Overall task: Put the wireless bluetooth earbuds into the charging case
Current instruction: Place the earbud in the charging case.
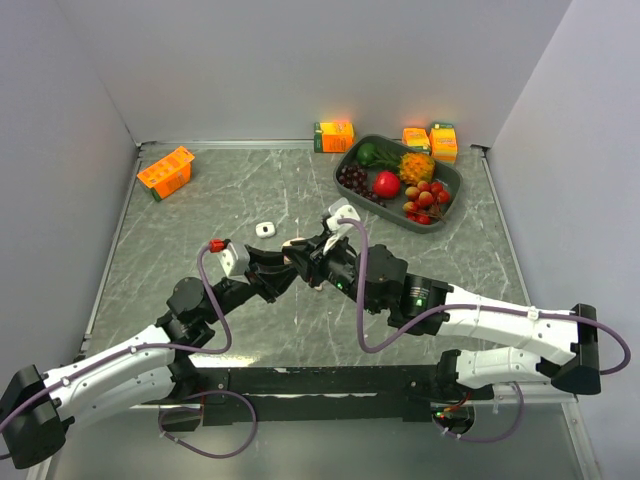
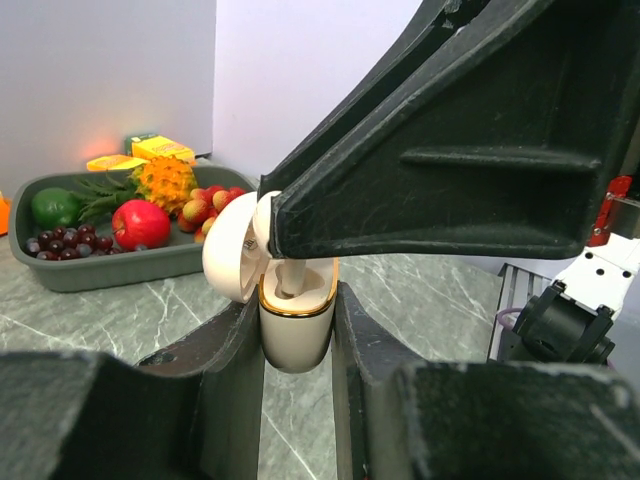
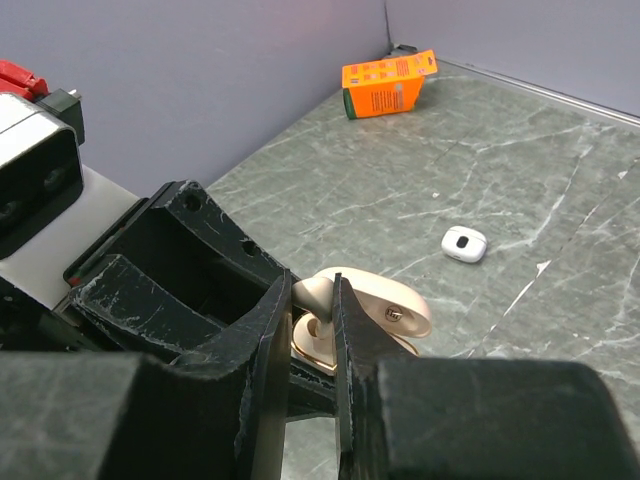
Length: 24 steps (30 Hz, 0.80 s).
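Note:
My left gripper [image 2: 297, 318] is shut on a beige charging case [image 2: 295, 340] with a gold rim, held upright with its lid [image 2: 232, 250] open. My right gripper [image 3: 313, 292] is shut on a beige earbud [image 3: 318, 296], and the earbud's stem [image 2: 289, 276] reaches down into the case's cavity. In the top view both grippers, left [image 1: 283, 272] and right [image 1: 310, 258], meet at mid-table. A white case [image 1: 265, 229] lies shut on the table behind them, also in the right wrist view [image 3: 465, 243]. Another beige earbud lies on the table, partly under the right gripper.
A dark tray [image 1: 452, 183] of fruit stands at the back right, also in the left wrist view [image 2: 100, 270]. Orange cartons stand at the back left [image 1: 165, 172], back centre [image 1: 333, 135] and behind the tray [image 1: 430, 140]. Walls close in the table on three sides.

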Available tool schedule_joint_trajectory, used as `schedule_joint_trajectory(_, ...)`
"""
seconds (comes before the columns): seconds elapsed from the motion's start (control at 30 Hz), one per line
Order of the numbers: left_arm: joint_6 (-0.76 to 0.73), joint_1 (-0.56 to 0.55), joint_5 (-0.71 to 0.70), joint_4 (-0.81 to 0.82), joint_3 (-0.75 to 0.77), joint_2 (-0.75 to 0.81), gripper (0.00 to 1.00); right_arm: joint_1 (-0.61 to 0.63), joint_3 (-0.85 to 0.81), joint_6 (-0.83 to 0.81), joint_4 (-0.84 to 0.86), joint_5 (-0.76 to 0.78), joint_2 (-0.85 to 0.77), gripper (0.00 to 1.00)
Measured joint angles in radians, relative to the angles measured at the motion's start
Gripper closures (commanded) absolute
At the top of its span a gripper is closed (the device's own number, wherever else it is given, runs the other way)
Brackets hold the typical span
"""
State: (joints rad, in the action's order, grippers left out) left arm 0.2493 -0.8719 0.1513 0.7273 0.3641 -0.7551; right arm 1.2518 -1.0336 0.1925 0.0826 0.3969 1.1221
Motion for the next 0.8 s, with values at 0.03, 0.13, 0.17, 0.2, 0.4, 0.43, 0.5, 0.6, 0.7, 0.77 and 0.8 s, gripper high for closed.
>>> schedule_joint_trajectory(0.03, 0.000, 0.000, 0.000, -0.002, 0.000, 0.000, 0.99, 0.001, 0.000, 0.000, 0.000, 0.002, 0.002, 1.00)
schedule_joint_trajectory(0.13, 0.000, 0.000, -0.002, -0.006, 0.000, 0.000, 0.99, 0.002, -0.001, 0.000, 0.000, 0.003, 0.005, 1.00)
schedule_joint_trajectory(0.17, 0.000, 0.000, -0.002, -0.007, 0.000, 0.001, 0.99, 0.002, -0.001, 0.000, 0.000, 0.004, 0.006, 1.00)
schedule_joint_trajectory(0.2, 0.000, 0.000, -0.002, -0.009, 0.000, 0.001, 0.99, 0.003, -0.001, 0.000, 0.000, 0.004, 0.006, 1.00)
schedule_joint_trajectory(0.4, 0.000, 0.000, -0.006, -0.011, 0.000, 0.001, 0.99, 0.003, -0.016, 0.000, -0.009, 0.002, 0.022, 1.00)
schedule_joint_trajectory(0.43, 0.000, 0.000, -0.008, -0.011, 0.000, 0.001, 0.99, 0.003, -0.018, 0.000, -0.013, 0.002, 0.024, 0.99)
schedule_joint_trajectory(0.5, 0.000, 0.000, -0.010, -0.011, 0.000, 0.001, 0.99, 0.003, -0.019, 0.000, -0.023, 0.001, 0.027, 0.92)
schedule_joint_trajectory(0.6, 0.000, 0.000, -0.010, -0.013, 0.000, 0.002, 0.99, 0.005, -0.021, 0.000, -0.034, 0.002, 0.029, 0.72)
schedule_joint_trajectory(0.7, 0.000, 0.000, -0.010, -0.018, 0.000, 0.005, 0.99, 0.007, -0.028, -0.002, -0.043, 0.002, 0.029, 0.52)
schedule_joint_trajectory(0.77, 0.000, 0.000, -0.010, -0.018, 0.000, 0.008, 0.99, 0.007, -0.031, -0.001, -0.048, 0.006, 0.027, 0.43)
schedule_joint_trajectory(0.8, 0.000, 0.000, -0.013, -0.018, 0.000, 0.011, 0.99, 0.007, -0.032, -0.003, -0.051, 0.008, 0.027, 0.41)
